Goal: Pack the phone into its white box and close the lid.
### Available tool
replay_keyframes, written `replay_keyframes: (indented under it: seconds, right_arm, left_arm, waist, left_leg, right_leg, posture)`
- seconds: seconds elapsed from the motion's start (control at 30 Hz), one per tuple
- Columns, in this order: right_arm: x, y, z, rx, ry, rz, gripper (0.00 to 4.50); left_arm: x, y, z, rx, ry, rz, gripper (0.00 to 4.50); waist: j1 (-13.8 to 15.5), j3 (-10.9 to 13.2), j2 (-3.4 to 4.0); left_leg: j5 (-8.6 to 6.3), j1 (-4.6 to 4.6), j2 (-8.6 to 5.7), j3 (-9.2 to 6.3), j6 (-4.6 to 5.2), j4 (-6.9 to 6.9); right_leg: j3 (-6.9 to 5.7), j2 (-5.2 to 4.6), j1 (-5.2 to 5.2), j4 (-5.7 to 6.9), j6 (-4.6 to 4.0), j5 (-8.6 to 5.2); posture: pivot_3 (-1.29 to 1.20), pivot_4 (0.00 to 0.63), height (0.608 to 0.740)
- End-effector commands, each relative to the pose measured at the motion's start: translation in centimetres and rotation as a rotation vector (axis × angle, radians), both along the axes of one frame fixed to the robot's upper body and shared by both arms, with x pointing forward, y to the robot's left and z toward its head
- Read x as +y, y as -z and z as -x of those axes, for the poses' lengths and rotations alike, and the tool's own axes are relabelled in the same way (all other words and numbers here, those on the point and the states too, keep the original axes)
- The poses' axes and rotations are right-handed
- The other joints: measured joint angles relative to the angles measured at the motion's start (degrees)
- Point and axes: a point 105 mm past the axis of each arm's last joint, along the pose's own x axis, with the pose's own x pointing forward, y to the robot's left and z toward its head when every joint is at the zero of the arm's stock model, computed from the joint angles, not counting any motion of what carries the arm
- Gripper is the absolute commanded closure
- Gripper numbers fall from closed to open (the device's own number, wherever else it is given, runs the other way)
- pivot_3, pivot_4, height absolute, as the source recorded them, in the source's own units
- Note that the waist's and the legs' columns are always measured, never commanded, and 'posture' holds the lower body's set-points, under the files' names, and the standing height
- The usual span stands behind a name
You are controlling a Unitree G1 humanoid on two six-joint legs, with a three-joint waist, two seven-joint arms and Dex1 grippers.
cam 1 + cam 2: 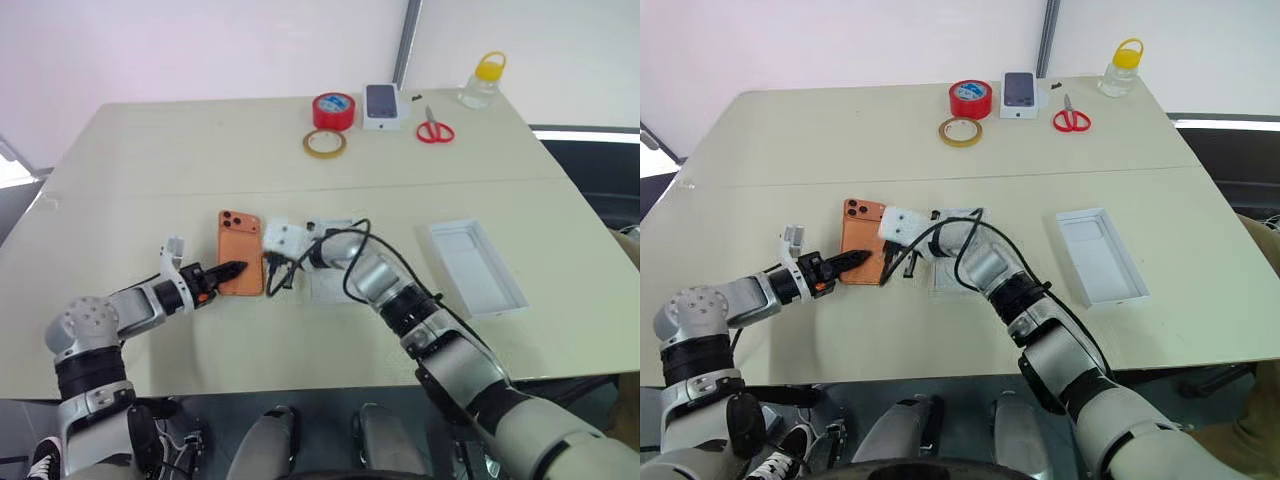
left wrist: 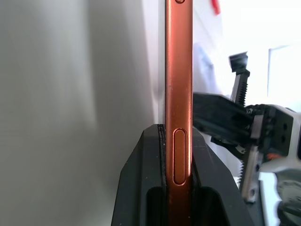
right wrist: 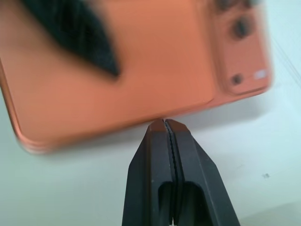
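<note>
Phone (image 1: 241, 252) sits near the table's (image 1: 150, 170) middle, pinched front and back at one long edge in the left gripper (image 1: 232, 270). Stiff, slick, somewhat heavy, so edge grip seems right. Right gripper (image 3: 165, 123) is closed, empty, just beside it.

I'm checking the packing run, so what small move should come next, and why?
Probably carry the phone right toward the white tray. The left gripper is shut on its edge, the right gripper is shut with its tip at the phone's edge, and the white tray lies off to the right.
</note>
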Motion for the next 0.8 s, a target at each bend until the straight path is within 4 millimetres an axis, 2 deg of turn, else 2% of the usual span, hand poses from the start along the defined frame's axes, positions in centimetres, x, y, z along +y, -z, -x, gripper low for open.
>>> replay_keyframes:
  seconds: [0.03, 0.07, 0.17, 0.2, 0.3, 0.37, 0.4, 0.53, 0.63, 0.7, 0.77, 0.8]
  right_arm:
    - [-0.9, -5.2, 1.8, 0.076, -0.118, -0.25, 3.73]
    - [-1.6, -5.2, 2.3, 0.057, -0.138, -0.229, 3.33]
    - [-4.3, -4.5, 4.1, 0.013, -0.2, -0.175, 1.7]
    - [-5.2, -4.0, 4.8, -0.003, -0.221, -0.138, 1.29]
    - [-8.1, -2.1, 6.7, -0.01, -0.27, -0.026, 1.29]
    - [-9.9, -0.7, 8.0, 0.027, -0.289, 0.033, 1.29]
    - [-10.6, 0.0, 8.1, 0.007, -0.278, 0.072, 1.29]
    - [-12.3, 1.2, 8.2, -0.009, -0.249, 0.136, 1.29]
    - [-12.6, 1.4, 8.2, -0.012, -0.235, 0.146, 1.29]
    - [-12.9, 2.0, 7.8, -0.023, -0.214, 0.181, 1.83]
    - [-13.0, 2.3, 7.7, -0.021, -0.203, 0.184, 2.61]
    - [-12.9, 2.2, 7.6, -0.021, -0.197, 0.18, 2.61]
  left_arm:
    - [0.1, -3.3, 0.7, -0.131, 0.016, 0.143, 4.5]
    - [0.0, -3.4, 1.0, -0.131, 0.026, 0.16, 4.5]
    - [-0.6, -3.7, 1.4, -0.163, 0.029, 0.165, 4.5]
    - [-0.8, -3.9, 1.3, -0.19, 0.018, 0.146, 4.5]
    - [-1.6, -3.9, 1.6, -0.222, 0.013, 0.106, 4.5]
    - [-2.3, -4.0, 1.9, -0.229, 0.029, 0.141, 4.5]
    - [-2.6, -4.0, 1.9, -0.233, 0.027, 0.144, 4.5]
    - [-3.8, -3.4, 2.1, -0.211, 0.03, 0.149, 4.5]
    - [-4.3, -3.2, 2.2, -0.207, 0.027, 0.155, 4.5]
    - [-4.5, -3.2, 2.1, -0.207, 0.028, 0.163, 4.5]
    - [-4.6, -3.4, 2.0, -0.21, 0.027, 0.161, 4.5]
    - [-4.6, -3.4, 1.9, -0.212, 0.026, 0.162, 4.5]
  waist:
    - [-0.01, 0.03, -0.05]
    - [-0.01, 0.03, -0.05]
    - [0.42, 0.03, -0.07]
    - [0.41, 0.05, -0.1]
    - [0.52, 0.15, -0.17]
    - [0.71, 0.17, -0.18]
    - [0.65, 0.18, -0.19]
    - [0.33, 0.21, -0.24]
    - [0.37, 0.22, -0.26]
    - [0.59, 0.27, -0.34]
    - [0.95, 0.27, -0.35]
    - [1.31, 0.27, -0.35]
  left_leg:
    - [0.01, -0.14, 0.0, -0.01, -0.02, 0.02]
    - [0.05, -0.33, 0.01, -0.04, -0.08, 0.07]
    - [0.09, -0.54, -0.01, -0.05, -0.15, 0.08]
    - [0.09, -0.57, -0.02, -0.05, -0.14, 0.08]
    - [0.07, -0.65, -0.05, 0.02, -0.11, 0.11]
    - [0.06, -0.65, -0.02, 0.01, -0.08, 0.11]
    - [0.05, -0.65, 0.01, 0.01, -0.08, 0.11]
    - [0.07, -0.64, 0.07, 0.03, -0.07, 0.13]
    - [0.08, -0.63, 0.08, 0.03, -0.08, 0.13]
    - [0.08, -0.63, 0.08, 0.03, -0.09, 0.13]
    - [0.09, -0.63, 0.08, 0.03, -0.1, 0.14]
    - [0.09, -0.63, 0.08, 0.03, -0.1, 0.15]
  right_leg:
    - [-0.01, 0.0, -0.04, 0.01, -0.01, 0.01]
    - [-0.05, 0.0, -0.13, 0.01, -0.01, 0.02]
    - [-0.06, -0.02, -0.5, -0.02, -0.01, 0.02]
    - [-0.08, -0.04, -0.51, -0.08, -0.01, 0.02]
    - [-0.05, -0.08, -0.42, -0.05, -0.01, 0.02]
    - [-0.06, -0.07, -0.43, -0.03, -0.04, 0.04]
    - [-0.07, -0.06, -0.4, -0.04, -0.04, 0.03]
    - [-0.08, -0.01, -0.41, -0.02, -0.12, 0.08]
    - [-0.08, 0.0, -0.4, -0.02, -0.12, 0.09]
    - [-0.09, 0.0, -0.4, -0.02, -0.13, 0.09]
    - [-0.09, 0.0, -0.39, -0.03, -0.13, 0.09]
    - [-0.08, 0.0, -0.39, -0.04, -0.13, 0.09]
  posture:
    - [0.0, 0.15, 0.74]
    - [0.0, 0.15, 0.74]
    - [0.0, 0.15, 0.74]
    - [0.0, 0.15, 0.74]
    - [0.0, 0.15, 0.74]
    - [0.0, 0.15, 0.74]
    - [0.0, 0.15, 0.74]
    - [0.0, 0.15, 0.74]
    - [0.0, 0.15, 0.74]
    - [0.0, 0.15, 0.74]
    - [0.0, 0.15, 0.74]
    - [0.0, 0.15, 0.74]
